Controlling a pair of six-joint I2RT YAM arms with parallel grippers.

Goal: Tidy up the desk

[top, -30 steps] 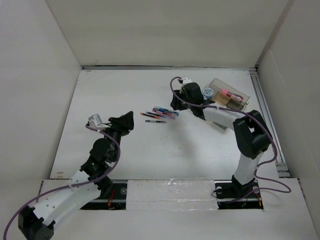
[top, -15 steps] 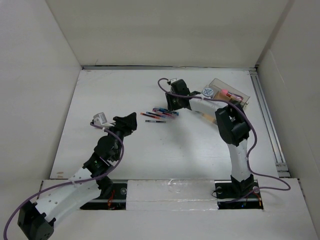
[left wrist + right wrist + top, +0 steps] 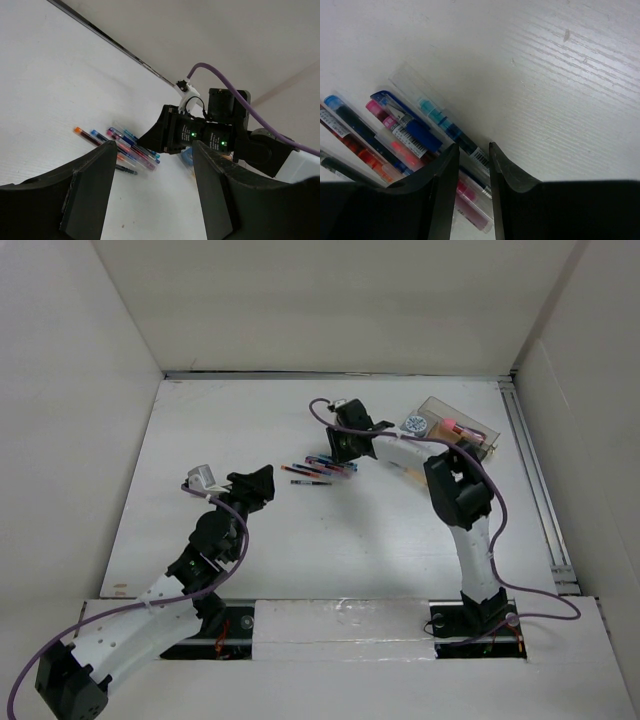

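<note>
Desk: flat white matte tabletop, upright white panels, metal rail right edge.

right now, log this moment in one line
left tool: open, empty, short of pens | right tool: jaws narrow astride teal pen, grip unclear | tray: far right

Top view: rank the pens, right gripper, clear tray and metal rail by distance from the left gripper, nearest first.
From the left gripper:
1. pens, just to its right
2. right gripper, at the pens' right end
3. clear tray, back right
4. metal rail, along the right edge
</note>
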